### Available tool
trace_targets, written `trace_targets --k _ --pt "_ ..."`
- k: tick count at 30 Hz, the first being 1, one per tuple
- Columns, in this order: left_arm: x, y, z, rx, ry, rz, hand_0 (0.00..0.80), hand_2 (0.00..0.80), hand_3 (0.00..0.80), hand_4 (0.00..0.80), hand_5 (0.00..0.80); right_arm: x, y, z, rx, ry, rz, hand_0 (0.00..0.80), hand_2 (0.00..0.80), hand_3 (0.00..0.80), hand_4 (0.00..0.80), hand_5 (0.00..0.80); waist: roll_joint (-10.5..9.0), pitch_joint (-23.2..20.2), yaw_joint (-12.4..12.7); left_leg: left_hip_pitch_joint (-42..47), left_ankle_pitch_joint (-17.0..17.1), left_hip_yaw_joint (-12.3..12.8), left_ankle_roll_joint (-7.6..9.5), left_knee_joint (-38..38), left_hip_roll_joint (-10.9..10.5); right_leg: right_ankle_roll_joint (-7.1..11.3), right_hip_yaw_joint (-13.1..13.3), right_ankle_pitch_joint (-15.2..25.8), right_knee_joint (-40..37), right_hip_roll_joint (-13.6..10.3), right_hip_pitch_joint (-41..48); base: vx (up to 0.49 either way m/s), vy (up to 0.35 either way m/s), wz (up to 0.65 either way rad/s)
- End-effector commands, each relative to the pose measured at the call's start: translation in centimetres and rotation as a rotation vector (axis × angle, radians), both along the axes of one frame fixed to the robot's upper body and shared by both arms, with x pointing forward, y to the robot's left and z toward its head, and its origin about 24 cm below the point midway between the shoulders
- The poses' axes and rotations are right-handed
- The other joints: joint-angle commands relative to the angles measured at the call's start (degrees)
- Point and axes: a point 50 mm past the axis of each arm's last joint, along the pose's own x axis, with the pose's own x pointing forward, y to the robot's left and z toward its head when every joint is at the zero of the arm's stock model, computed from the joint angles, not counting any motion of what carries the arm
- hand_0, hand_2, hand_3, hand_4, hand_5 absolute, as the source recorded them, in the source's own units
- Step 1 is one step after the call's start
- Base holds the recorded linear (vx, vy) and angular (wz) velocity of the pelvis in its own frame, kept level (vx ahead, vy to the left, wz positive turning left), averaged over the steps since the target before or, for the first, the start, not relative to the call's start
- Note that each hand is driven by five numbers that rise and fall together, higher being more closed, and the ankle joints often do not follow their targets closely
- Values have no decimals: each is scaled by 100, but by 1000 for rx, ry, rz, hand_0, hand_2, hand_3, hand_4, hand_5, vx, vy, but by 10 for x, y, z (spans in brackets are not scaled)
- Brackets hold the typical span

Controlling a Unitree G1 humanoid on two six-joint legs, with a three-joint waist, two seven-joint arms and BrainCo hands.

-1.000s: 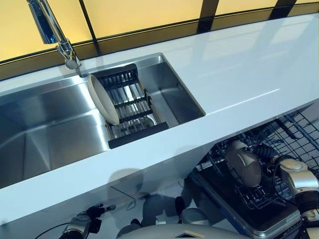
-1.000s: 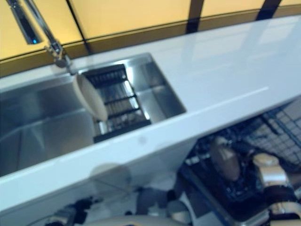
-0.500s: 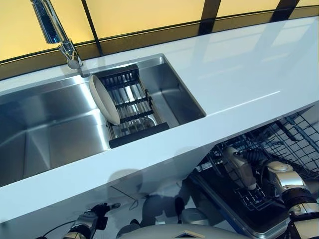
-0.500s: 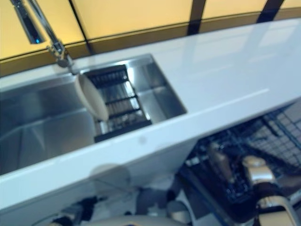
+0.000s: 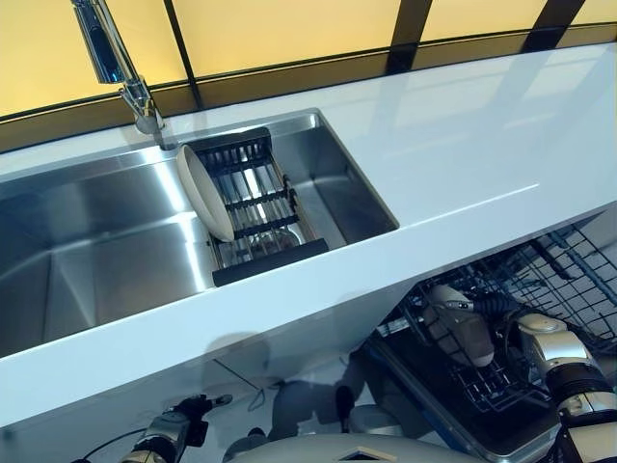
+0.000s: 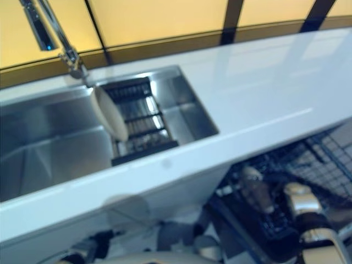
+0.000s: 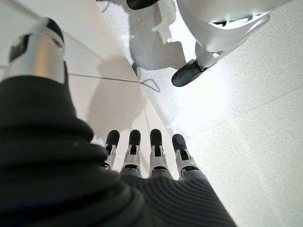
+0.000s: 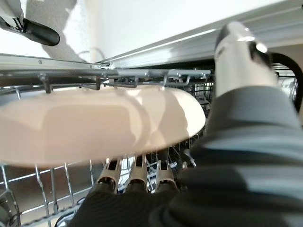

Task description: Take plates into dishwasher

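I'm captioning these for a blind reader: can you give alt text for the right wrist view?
The robot's right hand is letting go of a cream plate inside the dishwasher's wire rack, its fingers under the plate and its thumb above the plate's edge. The rack's metal rail runs just behind the plate.

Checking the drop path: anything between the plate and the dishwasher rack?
Nothing visible. The right hand is letting go of the plate already down among the rack wires; the slot under it is hidden by the plate itself.
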Motion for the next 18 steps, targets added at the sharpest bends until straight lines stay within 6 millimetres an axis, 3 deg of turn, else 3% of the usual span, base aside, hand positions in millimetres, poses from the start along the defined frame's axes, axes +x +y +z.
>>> trace_targets --k 1,18 --pt "9 10 5 56 -3 -30 0 0 0 0 0 24 -14 33 -33 -122 -54 0 0 0 0 0 -114 -93 114 -190 -403 -112 401 364 -166 434 -337 -297 472 -170 -192 0 0 0" --pt "3 14 4 61 3 17 0 0 0 0 0 1 -78 94 -219 -203 -226 0 0 0 0 0 -259 -164 -164 -215 -425 28 399 361 -102 431 -123 -267 483 -23 -288 -1 14 -3"
